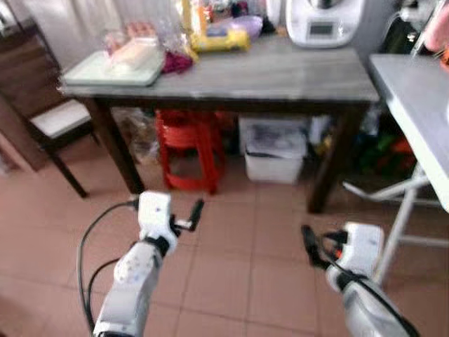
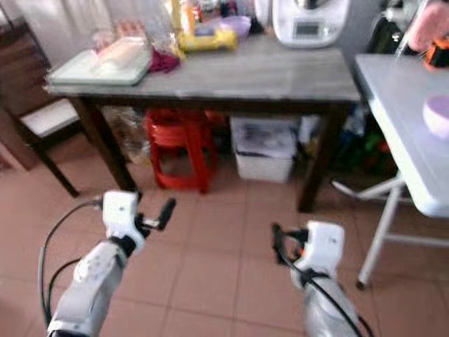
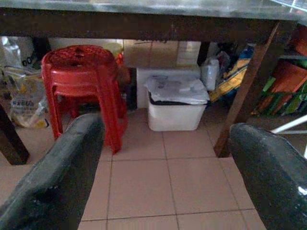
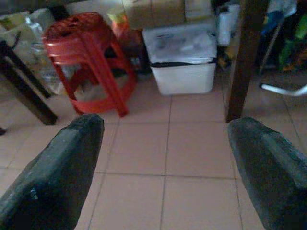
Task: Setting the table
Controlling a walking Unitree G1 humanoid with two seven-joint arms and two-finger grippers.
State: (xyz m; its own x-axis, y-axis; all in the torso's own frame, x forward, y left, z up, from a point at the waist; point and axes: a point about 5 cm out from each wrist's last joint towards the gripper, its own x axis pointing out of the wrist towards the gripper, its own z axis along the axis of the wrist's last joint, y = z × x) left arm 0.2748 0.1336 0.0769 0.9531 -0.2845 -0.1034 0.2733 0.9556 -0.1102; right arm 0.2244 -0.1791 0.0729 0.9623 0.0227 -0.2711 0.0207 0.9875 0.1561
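the grey table (image 1: 280, 74) sits straight ahead, cluttered at the back with a tray (image 1: 112, 70), a yellow pack (image 1: 219, 38) and a white appliance (image 1: 325, 21), plus a red stool (image 1: 186, 147) and a white bin (image 1: 275, 154) tucked underneath. a white folding table (image 2: 407, 119) with a purple bowl (image 2: 438, 114) is off to the right. left gripper (image 3: 165, 177) and right gripper (image 4: 165, 167) both hang over the tiled floor (image 1: 231, 281) near the table, jaws spread wide with nothing in them.

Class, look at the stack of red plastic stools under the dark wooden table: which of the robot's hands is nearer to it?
Left. The left hand hovers open just before the red plastic stools; the right hand, also open, sits farther off to their right, facing the white lidded bin.
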